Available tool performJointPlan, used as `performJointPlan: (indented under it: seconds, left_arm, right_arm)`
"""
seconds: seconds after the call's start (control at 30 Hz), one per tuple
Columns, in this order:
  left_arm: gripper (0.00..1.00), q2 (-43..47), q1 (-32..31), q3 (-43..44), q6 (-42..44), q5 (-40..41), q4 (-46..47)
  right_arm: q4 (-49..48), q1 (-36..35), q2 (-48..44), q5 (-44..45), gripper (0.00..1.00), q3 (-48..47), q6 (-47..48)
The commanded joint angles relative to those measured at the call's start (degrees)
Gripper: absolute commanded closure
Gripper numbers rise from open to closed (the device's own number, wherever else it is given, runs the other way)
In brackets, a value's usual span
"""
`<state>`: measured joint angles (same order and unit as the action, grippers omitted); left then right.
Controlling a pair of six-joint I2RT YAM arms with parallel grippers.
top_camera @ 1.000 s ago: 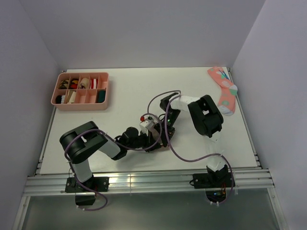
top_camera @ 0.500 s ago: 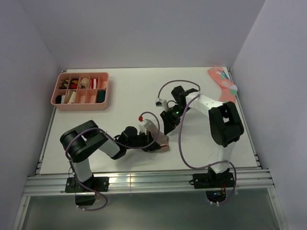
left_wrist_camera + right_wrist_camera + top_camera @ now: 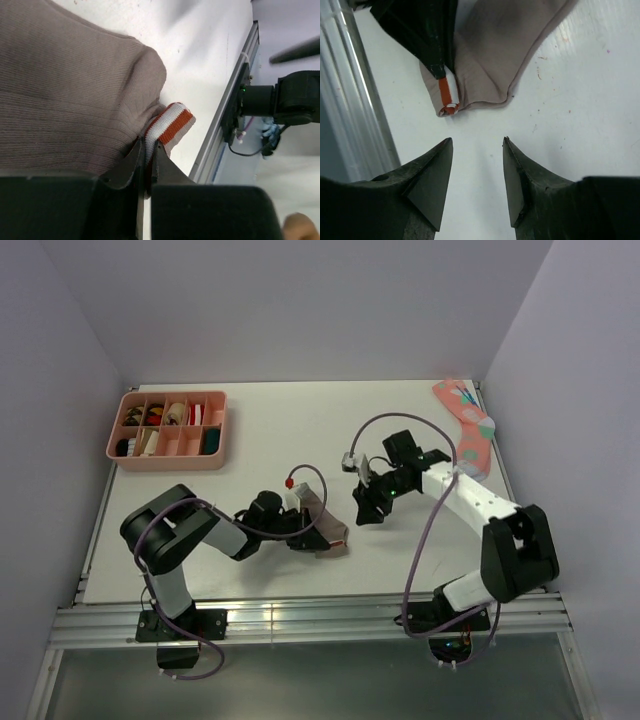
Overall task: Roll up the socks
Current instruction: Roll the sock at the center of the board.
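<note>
**A:** What could go wrong from here?

**B:** The taupe sock (image 3: 328,528) lies slack on the tabletop (image 3: 270,430), and from what shows I'd say it is loosely folded, not tightly rolled. The left hand (image 3: 148,150) is pressed together on the very edge of the sock's striped cuff (image 3: 171,124). That is a thin bite. If the hand twists or pulls, I think the cuff could slip out and any turn already made would fall open.

**A:** And the other hand?

**B:** The right hand (image 3: 476,143) is spread with nothing between its fingers. It sits just to the right of the sock, clear of the cloth, with the cuff end nearest to it. With only one end held, the sock may drag across the tabletop instead of rolling.

**A:** Where's the second sock?

**B:** I can't pick out a dark green one in any view. It may be hidden under the left arm.

**A:** Anything else nearby?

**B:** The coral-pink sock (image 3: 468,430) lies well beyond the taupe sock to the far right. The pink tray (image 3: 168,462) sits well off to its far left. Reaching for the coral one would pair the wrong sock.
</note>
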<state>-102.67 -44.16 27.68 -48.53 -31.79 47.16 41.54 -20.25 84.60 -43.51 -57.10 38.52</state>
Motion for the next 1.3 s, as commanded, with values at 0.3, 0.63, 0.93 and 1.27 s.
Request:
performJointPlan:
  seconds: [0.3,0.63,0.93,1.27]
  left_arm:
    - [1.0,-6.8,3.4,4.1,-2.6,-14.3,-20.1]
    - [1.0,-6.9,4.6,7.3,-0.1,-17.0,-28.8]
    - [1.0,-7.5,5.1,7.6,0.3,-17.4,-29.7]
    - [1.0,-7.9,5.1,6.9,-0.4,-18.0,-27.6]
  right_arm:
    - [-14.6,-20.9,-17.1,13.9,0.45,15.5,6.5]
    - [-20.2,-33.9,-14.2,22.9,0.45,19.4,8.1]
    - [-22.6,-38.8,-11.1,27.4,0.48,20.6,7.3]
    - [-24.3,-41.2,-7.5,29.0,0.49,20.4,6.3]
